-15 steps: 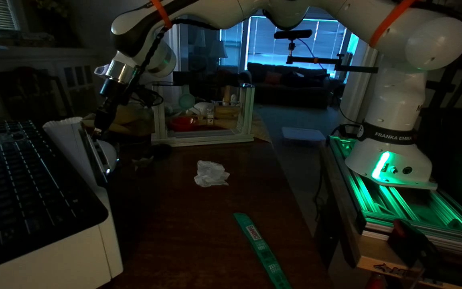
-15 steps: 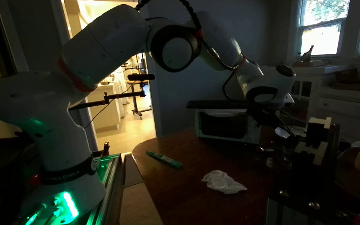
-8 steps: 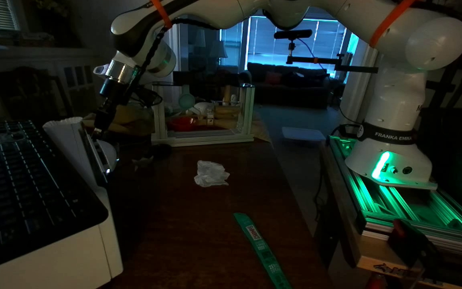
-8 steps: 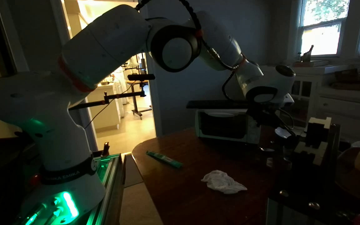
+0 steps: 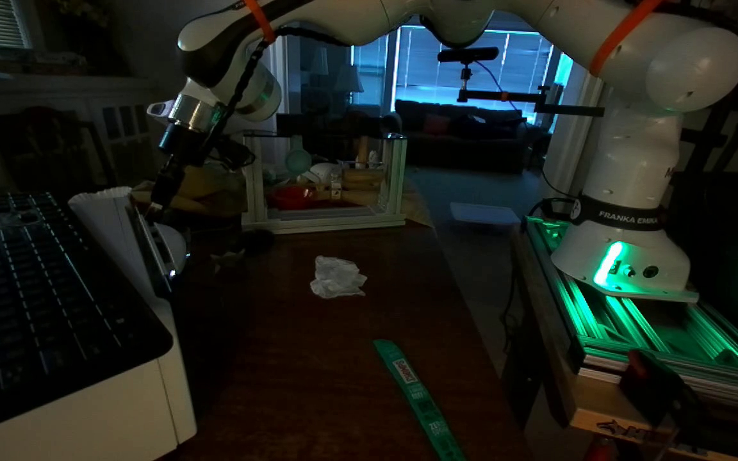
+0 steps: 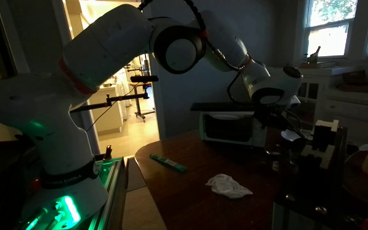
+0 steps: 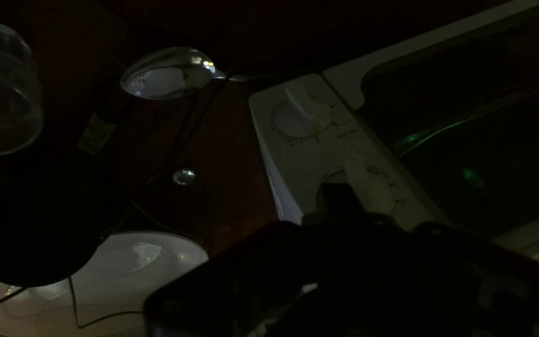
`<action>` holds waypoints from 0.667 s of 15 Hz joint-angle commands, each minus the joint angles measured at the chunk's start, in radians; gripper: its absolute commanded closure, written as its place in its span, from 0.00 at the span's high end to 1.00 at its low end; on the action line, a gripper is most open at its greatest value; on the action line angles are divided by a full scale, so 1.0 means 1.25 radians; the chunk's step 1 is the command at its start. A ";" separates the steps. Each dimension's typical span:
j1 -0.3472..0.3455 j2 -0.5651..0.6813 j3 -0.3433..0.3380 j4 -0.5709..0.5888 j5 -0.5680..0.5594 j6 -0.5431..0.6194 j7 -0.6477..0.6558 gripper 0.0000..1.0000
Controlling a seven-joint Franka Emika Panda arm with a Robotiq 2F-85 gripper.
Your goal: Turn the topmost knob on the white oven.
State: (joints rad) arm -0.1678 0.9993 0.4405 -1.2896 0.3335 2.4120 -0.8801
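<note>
Toaster oven [image 6: 228, 127] sits far back on the table [image 6: 188, 191] in an exterior view. Wrist view: my gripper [image 7: 342, 199] overlaps its near knob [image 7: 373, 194], jaws closed, not spread.

In both exterior views, overlooks the same bench [image 5: 305, 358] and Panda arm [image 6: 110, 51] from roughly opposite sides, facing a window [image 5: 433, 78] at one o'clock or a doorway [image 6: 120, 110] at ten; in the wrist view, aims down close at the toaster oven [image 7: 300, 159] and its knobs [image 7: 303, 112].
</note>
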 commanded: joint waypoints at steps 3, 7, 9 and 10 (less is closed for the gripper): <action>-0.015 -0.026 0.019 -0.027 0.028 -0.074 -0.074 0.00; -0.006 -0.036 0.007 -0.030 0.037 -0.116 -0.095 0.00; -0.004 -0.041 0.003 -0.034 0.046 -0.117 -0.096 0.00; -0.003 -0.044 0.002 -0.036 0.051 -0.112 -0.095 0.00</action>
State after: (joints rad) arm -0.1715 0.9772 0.4560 -1.2964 0.3665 2.2865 -0.9785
